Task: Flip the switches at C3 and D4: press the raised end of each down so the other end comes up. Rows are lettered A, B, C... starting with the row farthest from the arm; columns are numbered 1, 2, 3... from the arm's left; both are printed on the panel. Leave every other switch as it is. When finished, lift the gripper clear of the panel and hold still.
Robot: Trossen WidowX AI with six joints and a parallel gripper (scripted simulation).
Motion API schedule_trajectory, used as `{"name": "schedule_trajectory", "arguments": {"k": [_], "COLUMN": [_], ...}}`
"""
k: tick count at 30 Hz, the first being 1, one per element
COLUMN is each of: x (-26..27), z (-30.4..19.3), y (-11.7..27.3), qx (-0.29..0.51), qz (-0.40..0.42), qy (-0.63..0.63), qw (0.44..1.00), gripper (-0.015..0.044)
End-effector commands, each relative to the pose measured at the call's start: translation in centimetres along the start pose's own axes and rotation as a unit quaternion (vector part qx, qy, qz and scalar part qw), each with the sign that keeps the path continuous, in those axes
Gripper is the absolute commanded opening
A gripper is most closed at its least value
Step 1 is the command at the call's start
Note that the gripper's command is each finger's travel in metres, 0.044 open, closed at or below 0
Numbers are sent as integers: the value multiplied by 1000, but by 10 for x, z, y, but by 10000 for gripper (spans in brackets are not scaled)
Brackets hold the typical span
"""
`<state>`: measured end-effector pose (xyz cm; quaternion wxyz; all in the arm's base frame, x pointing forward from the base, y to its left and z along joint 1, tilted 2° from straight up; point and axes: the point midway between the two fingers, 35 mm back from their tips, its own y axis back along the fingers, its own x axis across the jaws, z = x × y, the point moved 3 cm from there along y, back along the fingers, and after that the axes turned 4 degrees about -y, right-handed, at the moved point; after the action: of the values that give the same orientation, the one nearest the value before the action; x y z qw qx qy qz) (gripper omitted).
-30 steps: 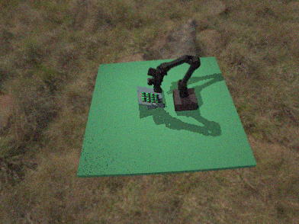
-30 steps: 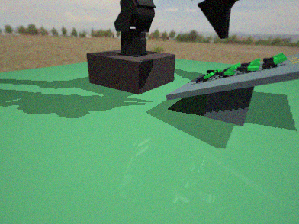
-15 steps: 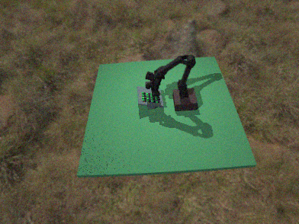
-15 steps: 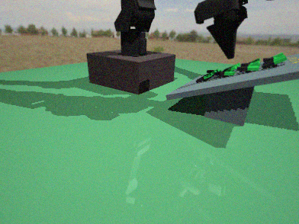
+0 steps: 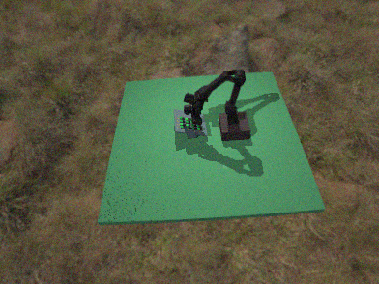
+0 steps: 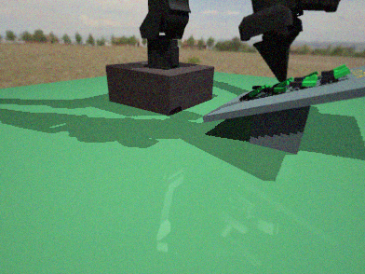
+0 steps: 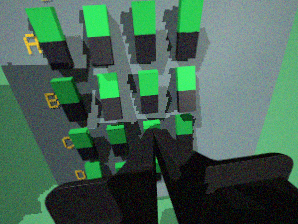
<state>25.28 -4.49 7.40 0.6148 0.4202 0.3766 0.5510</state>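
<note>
Grey switch panel [image 5: 190,124]: flat slab, tilted up on a dark wedge base per exterior view, sits on green mat just beside arm base. 4x4 rocker switches, each half green, half black. Yellow row letters A–D down left edge.

C3 switch [image 7: 151,124]: green end visible, rest hidden behind closed fingertips; which end is raised, cannot tell.

D4 switch: hidden in wrist view, too small in others; state not readable.

Green mat [image 5: 160,184] lies on rough brown ground [image 5: 53,72]. Directly on it: grey switch panel [image 5: 190,127] and dark arm base [image 5: 235,127], side by side.
</note>
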Motion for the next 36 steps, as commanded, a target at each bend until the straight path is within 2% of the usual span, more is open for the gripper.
{"name": "schedule_trajectory", "arguments": {"k": [1, 36], "x": [0, 0], "z": [0, 0], "y": [-1, -4], "qx": [-1, -1], "qz": [-2, -2], "qy": [-2, -2], "qw": [1000, 1000], "gripper": [0, 0]}}
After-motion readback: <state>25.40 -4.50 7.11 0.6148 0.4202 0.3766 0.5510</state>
